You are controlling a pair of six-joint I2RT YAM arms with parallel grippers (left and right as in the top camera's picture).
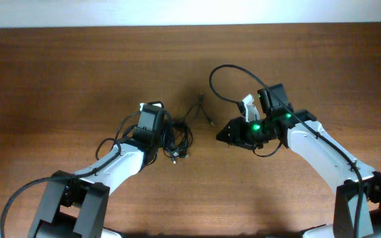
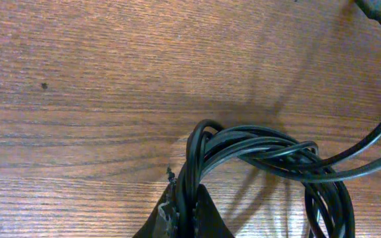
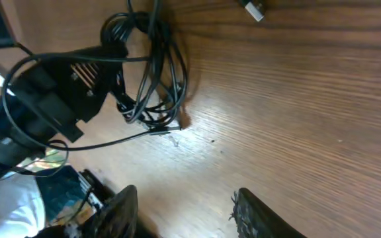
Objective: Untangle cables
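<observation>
1. Left wrist view, bottom edge: the left gripper [image 2: 187, 210] is clamping down on the cables [image 2: 256, 147]. Several black strands are running up between its dark fingertips. The jaws are pressing in against them with no gap showing.
2. Just beyond those tips, the strands are fanning into a loop that is arching toward the right of the frame. The loop is lying over the brown wooden table [image 2: 98, 73], and two strands are trailing off the right edge.
3. Farthest in that view, in the upper right corner, a dark plug end [image 2: 376, 10] is resting on the wood, well apart from the loop.
4. Right wrist view, bottom edge: the right gripper [image 3: 187, 217] is standing released. Its two fingers [image 3: 121, 211] are spreading wide with bare wood showing between them. It is gripping nothing and touching no cord.
5. Farther up that frame, at the upper left, the bunched cables are sitting at the tip of the left gripper's black body. The loops are overlapping in a tangle, well apart from the right gripper's fingers.
6. Overhead: the bundle is lying just left of centre, at the left gripper's tip. The right gripper is pointing toward it from right of centre, not touching it.
7. Between the two and slightly higher in the frame, a loose cord [image 1: 199, 108] is lying bent on the table, apart from both grippers. I cannot tell whether it joins the bundle.
</observation>
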